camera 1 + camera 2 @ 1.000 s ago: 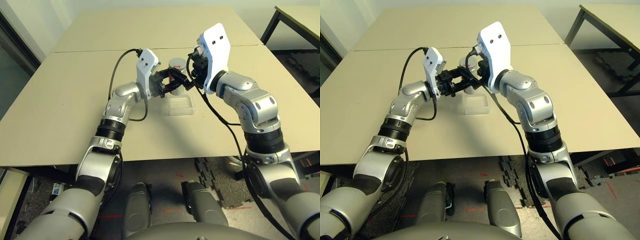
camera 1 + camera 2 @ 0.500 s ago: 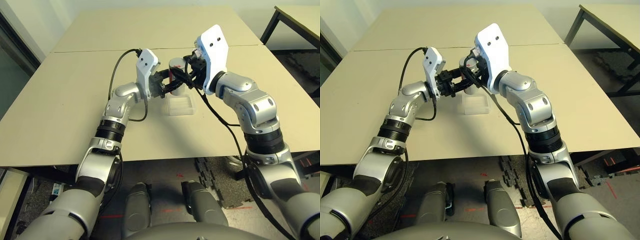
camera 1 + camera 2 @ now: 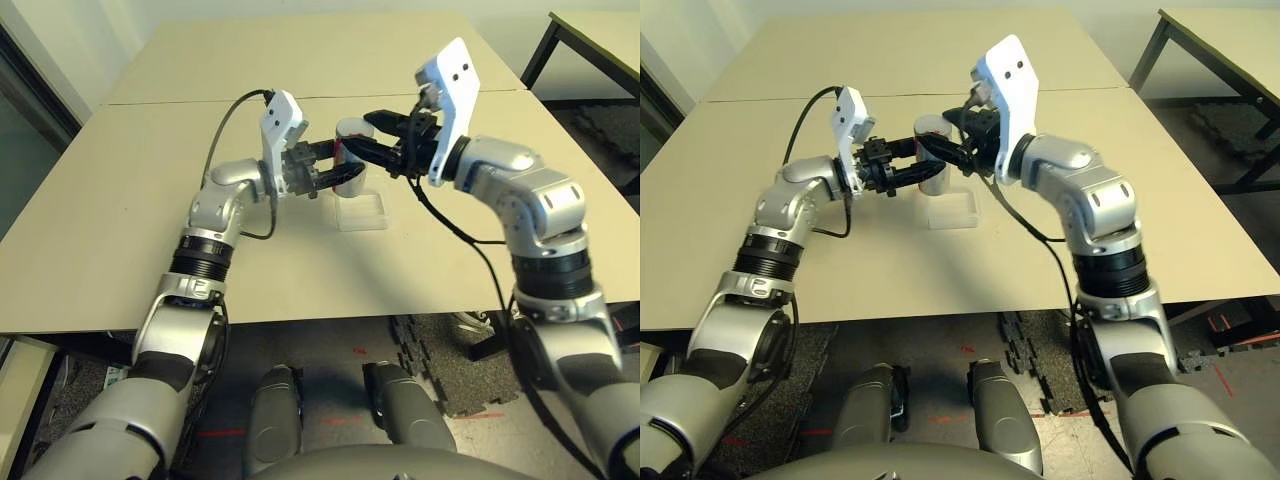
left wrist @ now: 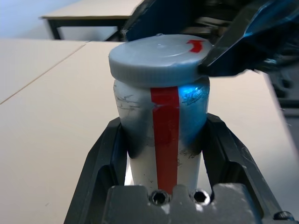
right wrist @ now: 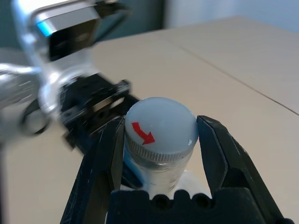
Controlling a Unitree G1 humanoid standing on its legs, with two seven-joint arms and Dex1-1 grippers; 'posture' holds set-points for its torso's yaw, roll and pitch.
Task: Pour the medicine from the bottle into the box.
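The bottle (image 4: 161,135), white with a red stripe, is held upright above the table just behind the box (image 3: 362,212), a clear shallow tray. My left gripper (image 3: 343,172) is shut on the bottle's body, one finger (image 4: 100,156) on each side. My right gripper (image 5: 159,140) reaches in from the right and is shut on the round grey cap (image 5: 160,127), which bears a red arrow. The cap sits on the bottle. The medicine is hidden inside.
The beige table (image 3: 120,230) is bare around the box. A seam (image 3: 180,100) runs across it behind the arms. A second table (image 3: 600,40) stands at the far right, beyond a gap of floor.
My right gripper has closed on the bottle's cap and its wrist has turned, swinging the white housing to the right. The left arm has shifted a little left, still holding the bottle.
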